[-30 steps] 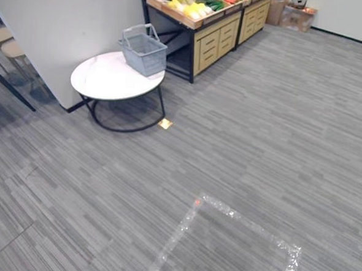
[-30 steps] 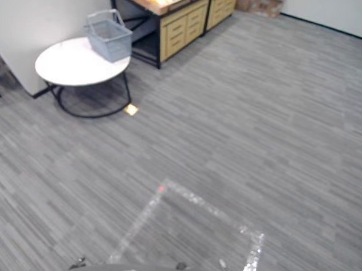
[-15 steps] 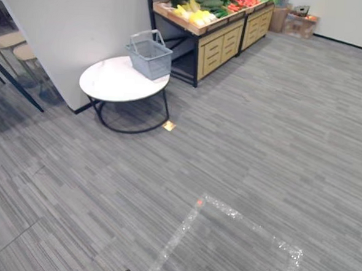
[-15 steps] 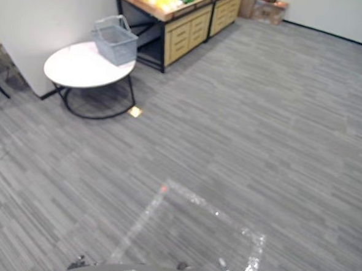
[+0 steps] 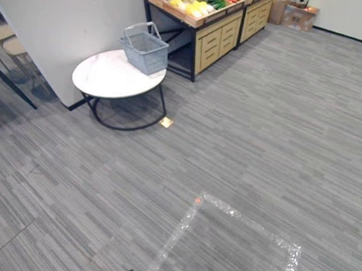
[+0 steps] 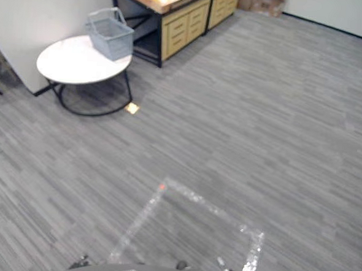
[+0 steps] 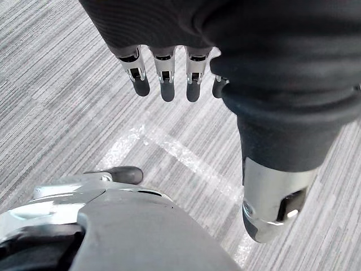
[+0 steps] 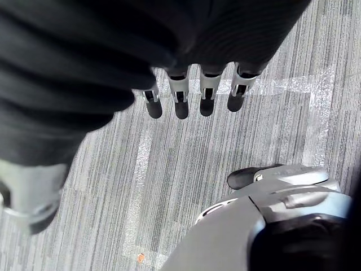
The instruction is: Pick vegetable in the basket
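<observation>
hanging with loose empty fingers [image 7: 165,84]: left hand [image 7: 192,79], right hand [image 8: 206,90]; basket [image 5: 143,47] on round table [image 5: 107,79] beside vegetable stand [image 5: 214,39].

Head eyes share floor [image 5: 260,146] from above, wrist cameras close, downward

Grey slatted basket [image 5: 144,50], upright, handle raised, on the far edge of a round white table [image 5: 101,80], yellow, green and red vegetables [image 5: 195,2] heaped on the wooden stand [image 5: 214,42] just beyond
</observation>
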You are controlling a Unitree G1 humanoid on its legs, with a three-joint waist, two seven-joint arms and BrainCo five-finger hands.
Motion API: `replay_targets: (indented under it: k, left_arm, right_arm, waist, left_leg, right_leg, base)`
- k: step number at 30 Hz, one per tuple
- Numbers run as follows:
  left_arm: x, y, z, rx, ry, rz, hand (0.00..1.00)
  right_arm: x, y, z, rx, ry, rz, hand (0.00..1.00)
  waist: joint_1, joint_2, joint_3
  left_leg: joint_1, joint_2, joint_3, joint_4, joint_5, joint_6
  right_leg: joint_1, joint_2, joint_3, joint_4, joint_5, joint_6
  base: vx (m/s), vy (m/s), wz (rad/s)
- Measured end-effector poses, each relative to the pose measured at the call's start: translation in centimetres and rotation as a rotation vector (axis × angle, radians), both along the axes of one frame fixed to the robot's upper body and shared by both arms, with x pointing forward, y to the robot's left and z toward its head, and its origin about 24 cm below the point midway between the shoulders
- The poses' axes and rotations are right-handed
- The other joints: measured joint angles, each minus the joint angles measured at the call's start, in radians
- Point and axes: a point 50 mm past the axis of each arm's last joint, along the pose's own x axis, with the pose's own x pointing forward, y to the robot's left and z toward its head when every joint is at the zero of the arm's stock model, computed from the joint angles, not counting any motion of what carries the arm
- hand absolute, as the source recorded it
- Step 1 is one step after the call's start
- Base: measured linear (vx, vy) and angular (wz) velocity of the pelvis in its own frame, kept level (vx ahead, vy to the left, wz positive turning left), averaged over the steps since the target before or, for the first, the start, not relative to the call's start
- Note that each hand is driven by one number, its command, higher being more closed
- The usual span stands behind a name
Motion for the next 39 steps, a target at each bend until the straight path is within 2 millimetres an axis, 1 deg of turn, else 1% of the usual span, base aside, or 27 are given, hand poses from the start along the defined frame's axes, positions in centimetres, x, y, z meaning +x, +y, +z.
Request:
replay_targets:
  k: [4, 6, 11, 12, 13, 14, 15, 16, 18, 20, 22, 23, 24, 25, 27, 28, 29, 30, 31, 32, 33, 34, 35, 36, 37, 38, 39]
  left_arm:
    - [0.0, 0.0, 0.0, -0.001, -0.002, 0.008, 0.00]
    - [0.2, 0.0, 0.0, -0.001, -0.007, 0.009, 0.00]
    - [0.4, 0.1, 0.1, -0.001, -0.024, 0.057, 0.00]
    - [0.9, 0.2, 0.2, 0.002, -0.045, 0.092, 0.00]
    - [1.1, 0.2, 0.3, 0.004, -0.059, 0.105, 0.00]
    - [1.3, 0.5, 0.4, 0.010, -0.085, 0.150, 0.00]
    - [1.6, 0.6, 0.5, 0.010, -0.100, 0.176, 0.00]
    - [2.4, 0.6, 0.7, 0.001, -0.143, 0.231, 0.00]
    - [2.7, 0.4, 0.8, -0.018, -0.180, 0.308, 0.00]
    - [2.5, 0.2, 0.8, -0.037, -0.185, 0.346, 0.00]
    - [2.6, -0.2, 0.7, -0.052, -0.191, 0.356, 0.00]
    - [2.5, -0.3, 0.7, -0.058, -0.196, 0.365, 0.00]
    - [2.5, -0.7, 0.6, -0.069, -0.195, 0.364, 0.00]
    - [2.6, -1.0, 0.6, -0.076, -0.196, 0.365, 0.00]
    - [2.1, -1.1, 0.5, -0.075, -0.181, 0.376, 0.00]
    - [1.8, -1.1, 0.4, -0.076, -0.174, 0.385, 0.00]
    - [0.9, -0.9, 0.3, -0.069, -0.152, 0.404, 0.00]
    - [-0.2, -0.4, 0.3, -0.050, -0.128, 0.409, 0.00]
    - [-0.5, 0.0, 0.3, -0.037, -0.119, 0.406, 0.00]
    - [-0.3, 0.2, 0.3, -0.024, -0.110, 0.373, 0.00]
    - [-0.1, 0.3, 0.3, -0.018, -0.109, 0.353, 0.00]
    - [0.3, 0.5, 0.4, -0.014, -0.109, 0.333, 0.00]
    - [0.5, 0.5, 0.4, -0.009, -0.110, 0.303, 0.00]
    - [0.6, 0.4, 0.4, -0.008, -0.109, 0.282, 0.00]
    - [0.9, 0.6, 0.5, -0.001, -0.109, 0.228, 0.00]
    - [1.0, 0.7, 0.5, 0.001, -0.108, 0.209, 0.00]
    - [1.4, 0.7, 0.6, -0.001, -0.113, 0.188, 0.00]
  right_arm:
    - [0.0, -0.1, 0.0, -0.003, -0.001, -0.005, 0.00]
    - [0.1, -0.3, 0.1, -0.008, -0.008, -0.030, 0.00]
    - [0.5, -0.4, 0.1, -0.013, -0.018, -0.052, 0.00]
    - [0.6, -0.4, 0.1, -0.016, -0.018, -0.057, 0.00]
    - [0.7, -0.5, 0.1, -0.018, -0.020, -0.057, 0.00]
    - [1.0, -0.6, 0.2, -0.028, -0.028, -0.053, 0.00]
    - [1.4, -0.6, 0.2, -0.033, -0.034, -0.045, 0.00]
    - [1.7, -0.6, 0.3, -0.043, -0.041, -0.016, 0.00]
    - [2.4, -0.6, 0.5, -0.057, -0.064, 0.028, 0.00]
    - [3.2, -0.7, 0.7, -0.078, -0.085, 0.069, 0.00]
    - [4.2, -1.3, 1.0, -0.097, -0.109, 0.091, 0.00]
    - [5.2, -1.2, 1.3, -0.098, -0.140, 0.096, 0.00]
    - [6.0, -1.0, 1.5, -0.098, -0.177, 0.107, 0.00]
    - [6.6, -1.0, 1.7, -0.100, -0.203, 0.122, 0.00]
    - [7.5, -0.6, 2.0, -0.093, -0.232, 0.162, 0.00]
    - [7.6, -0.4, 2.0, -0.086, -0.237, 0.169, 0.00]
    - [7.6, 0.0, 1.9, -0.069, -0.238, 0.172, 0.00]
    - [6.5, 0.9, 1.4, -0.040, -0.204, 0.163, 0.00]
    - [6.1, 1.3, 1.1, -0.024, -0.190, 0.158, 0.00]
    - [5.6, 1.6, 1.0, -0.007, -0.186, 0.117, 0.00]
    - [5.7, 1.5, 1.0, -0.007, -0.192, 0.103, 0.00]
    - [5.8, 1.3, 1.1, -0.010, -0.194, 0.085, 0.00]
    - [5.5, 1.0, 1.0, -0.014, -0.185, 0.074, 0.00]
    - [5.5, 0.9, 1.0, -0.017, -0.186, 0.073, 0.00]
    - [5.5, 0.7, 1.1, -0.022, -0.189, 0.074, 0.00]
    - [5.6, 0.6, 1.1, -0.024, -0.192, 0.076, 0.00]
    - [5.6, 0.3, 1.2, -0.031, -0.194, 0.072, 0.00]
  waist:
    - [0.000, 0.004, 0.005]
    - [0.000, 0.011, 0.015]
    - [0.000, 0.006, 0.030]
    - [0.001, 0.009, 0.051]
    - [0.003, 0.005, 0.057]
    - [0.007, 0.011, 0.074]
    - [0.005, 0.011, 0.080]
    - [0.005, 0.015, 0.110]
    - [0.012, 0.014, 0.135]
    - [0.017, 0.016, 0.136]
    - [0.035, 0.019, 0.136]
    - [0.043, 0.022, 0.137]
    - [0.049, 0.031, 0.135]
    - [0.057, 0.040, 0.132]
    - [0.061, 0.058, 0.128]
    - [0.063, 0.062, 0.125]
    - [0.069, 0.044, 0.114]
    - [0.073, 0.007, 0.062]
    - [0.069, -0.009, 0.033]
    - [0.054, -0.015, 0.013]
    - [0.051, -0.018, 0.014]
    - [0.044, -0.021, 0.016]
    - [0.042, -0.020, 0.018]
    - [0.041, -0.017, 0.020]
    - [0.028, -0.017, 0.025]
    - [0.026, -0.019, 0.027]
    - [0.026, -0.019, 0.036]
  left_leg:
    - [-0.001, 0.002, 0.013, -0.002, -0.002, -0.003]
    - [-0.008, 0.007, 0.023, -0.002, -0.007, -0.010]
    - [-0.034, 0.014, 0.040, 0.009, -0.008, -0.011]
    - [-0.075, 0.023, 0.042, 0.120, -0.070, -0.027]
    - [-0.105, 0.033, 0.042, 0.190, -0.106, -0.040]
    - [-0.163, 0.058, 0.045, 0.353, -0.159, -0.074]
    - [-0.214, 0.072, 0.051, 0.462, -0.164, -0.072]
    - [-0.326, 0.112, 0.058, 0.707, -0.135, -0.039]
    - [-0.390, 0.142, 0.064, 0.876, -0.107, -0.030]
    - [-0.435, 0.143, 0.071, 0.917, -0.149, -0.039]
    - [-0.466, 0.134, 0.086, 0.784, -0.151, -0.035]
    - [-0.473, 0.134, 0.099, 0.620, -0.118, -0.035]
    - [-0.471, 0.133, 0.099, 0.433, -0.053, -0.039]
    - [-0.472, 0.139, 0.098, 0.319, -0.008, -0.045]
    - [-0.475, 0.169, 0.088, 0.202, 0.032, -0.046]
    - [-0.475, 0.174, 0.086, 0.204, 0.039, -0.045]
    - [-0.475, 0.161, 0.101, 0.264, 0.117, -0.031]
    - [-0.480, 0.118, 0.134, 0.310, 0.088, 0.007]
    - [-0.486, 0.094, 0.149, 0.316, 0.065, 0.018]
    - [-0.478, 0.056, 0.154, 0.319, 0.038, 0.045]
    - [-0.462, 0.041, 0.156, 0.321, 0.031, 0.056]
    - [-0.413, 0.023, 0.162, 0.315, 0.003, 0.076]
    - [-0.347, 0.011, 0.160, 0.307, -0.033, 0.085]
    - [-0.317, 0.008, 0.158, 0.306, -0.051, 0.089]
    - [-0.240, -0.003, 0.149, 0.288, -0.084, 0.092]
    - [-0.204, -0.007, 0.147, 0.271, -0.093, 0.091]
    - [-0.126, -0.013, 0.148, 0.227, -0.103, 0.085]
  right_leg:
    - [-0.005, 0.001, 0.010, 0.010, -0.001, 0.000]
    - [-0.041, 0.002, 0.023, 0.067, -0.019, -0.018]
    - [-0.111, 0.006, 0.040, 0.159, -0.062, -0.029]
    - [-0.123, 0.001, 0.042, 0.205, -0.100, -0.042]
    - [-0.125, 0.001, 0.041, 0.221, -0.113, -0.044]
    - [-0.122, 0.007, 0.039, 0.248, -0.135, -0.055]
    - [-0.122, 0.008, 0.035, 0.258, -0.144, -0.059]
    - [-0.103, 0.007, 0.010, 0.275, -0.159, -0.069]
    - [-0.070, 0.003, -0.007, 0.293, -0.185, -0.082]
    - [-0.049, -0.013, -0.010, 0.303, -0.211, -0.081]
    - [-0.045, -0.035, 0.000, 0.299, -0.221, -0.070]
    - [-0.042, -0.045, 0.002, 0.290, -0.228, -0.059]
    - [-0.032, -0.047, 0.007, 0.273, -0.235, -0.048]
    - [-0.030, -0.047, 0.017, 0.270, -0.245, -0.036]
    - [-0.007, -0.048, 0.052, 0.266, -0.284, -0.002]
    - [0.005, -0.051, 0.064, 0.264, -0.297, 0.003]
    - [0.029, -0.089, 0.091, 0.262, -0.332, 0.011]
    - [0.032, -0.141, 0.125, 0.269, -0.343, 0.000]
    - [0.011, -0.163, 0.153, 0.297, -0.332, -0.010]
    - [-0.050, -0.188, 0.197, 0.415, -0.285, 0.011]
    - [-0.077, -0.195, 0.224, 0.488, -0.256, 0.020]
    - [-0.115, -0.202, 0.247, 0.639, -0.180, 0.026]
    - [-0.159, -0.208, 0.244, 0.784, -0.048, 0.051]
    - [-0.175, -0.210, 0.239, 0.860, 0.006, 0.075]
    - [-0.232, -0.219, 0.208, 1.039, 0.019, 0.095]
    - [-0.256, -0.219, 0.189, 1.095, 0.009, 0.081]
    - [-0.294, -0.216, 0.150, 1.157, -0.019, 0.037]
  base:
    - [-0.05, -0.012, -0.08]
    - [-0.06, -0.013, -0.14]
    - [-0.01, -0.027, -0.11]
    - [0.02, -0.050, 0.01]
    - [0.00, -0.096, 0.05]
    - [-0.01, -0.094, 0.11]
    - [0.00, -0.126, 0.27]
    - [0.01, -0.075, 0.28]
    - [0.08, -0.038, 0.30]
    - [0.14, 0.017, 0.26]
    - [0.20, 0.078, 0.00]
    - [0.23, 0.130, -0.11]
    - [0.33, 0.198, -0.14]
    - [0.32, 0.207, -0.24]
    - [0.36, 0.262, -0.46]
    - [0.47, 0.364, -0.56]
    - [0.52, 0.367, -0.65]
    - [0.56, 0.331, -0.57]
    - [0.73, 0.340, -0.22]
    - [0.63, 0.274, 0.11]
    - [0.62, 0.292, 0.22]
    - [0.57, 0.265, 0.14]
    - [0.56, 0.246, 0.13]
    - [0.63, 0.257, 0.11]
    - [0.38, 0.139, 0.09]
    - [0.45, 0.130, 0.01]
    - [0.49, 0.076, -0.08]
